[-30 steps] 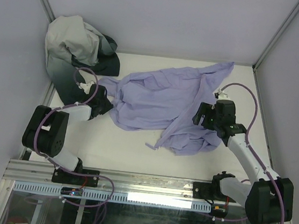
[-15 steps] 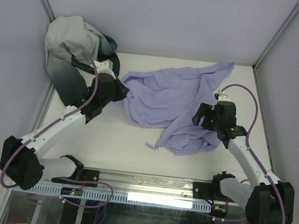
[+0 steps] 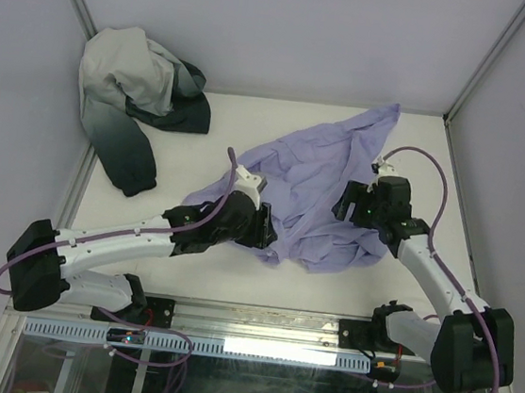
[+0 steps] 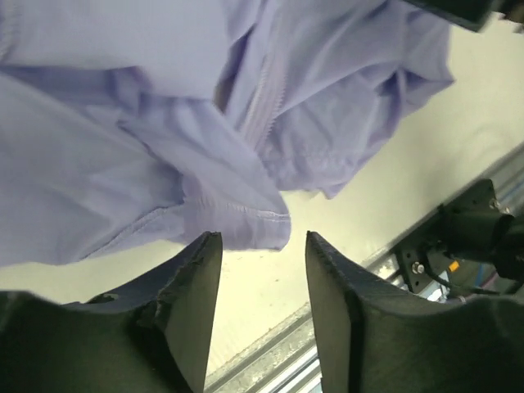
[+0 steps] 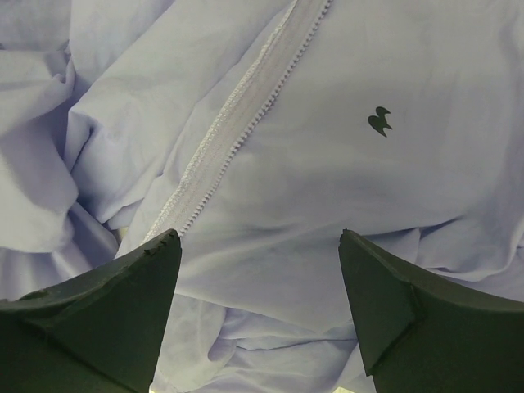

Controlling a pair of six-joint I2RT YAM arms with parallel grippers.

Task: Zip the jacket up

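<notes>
The lavender jacket lies crumpled on the white table, bunched toward the right. My left gripper is at its near left hem. In the left wrist view the left gripper is open and empty, with the jacket's hem just beyond the fingertips and a zipper strip farther off. My right gripper hovers over the jacket's right part. In the right wrist view the right gripper is wide open above fabric with white zipper teeth and a small dark logo.
A white-and-dark-green garment is heaped in the far left corner. Grey walls close in the table on three sides. A metal rail runs along the near edge, and the right arm's base shows beyond the hem.
My left arm swung from the jacket's left edge, up toward the back, then over to its near middle hem. The jacket's left part shifted right and bunched up. The right arm barely moved.
</notes>
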